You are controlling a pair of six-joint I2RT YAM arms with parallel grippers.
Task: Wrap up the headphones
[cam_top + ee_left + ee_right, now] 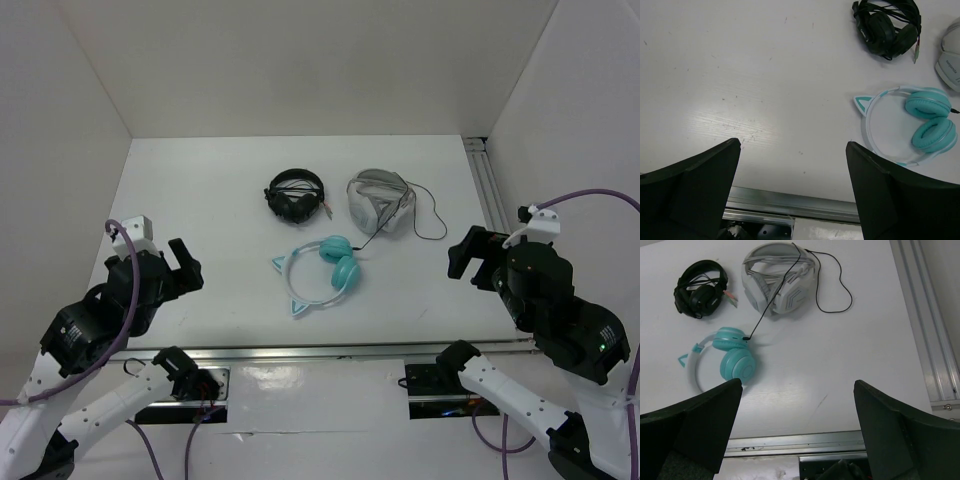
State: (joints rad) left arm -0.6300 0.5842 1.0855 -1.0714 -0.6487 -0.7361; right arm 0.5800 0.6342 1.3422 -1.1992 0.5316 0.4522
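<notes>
The teal headphones (pixel 340 262) lie flat near the middle of the white table, ear cups folded together and the pale headband with its cat ears (pixel 292 285) pointing to the left. They also show in the left wrist view (pixel 929 120) and the right wrist view (pixel 735 357). Their thin black cable (pixel 780 292) runs from the upper cup across the grey-white headphones and loops on the table to the right (pixel 432 222). My left gripper (pixel 186 265) (pixel 793 145) hovers open to the left of them, holding nothing. My right gripper (pixel 462 256) (pixel 797 382) hovers open to their right, also holding nothing.
Smaller black headphones (pixel 296 195) sit behind the teal pair, grey-white headphones (pixel 378 202) beside them on the right. An aluminium rail (pixel 320 352) runs along the near table edge and another (pixel 488 185) along the right side. White walls enclose the table on three sides.
</notes>
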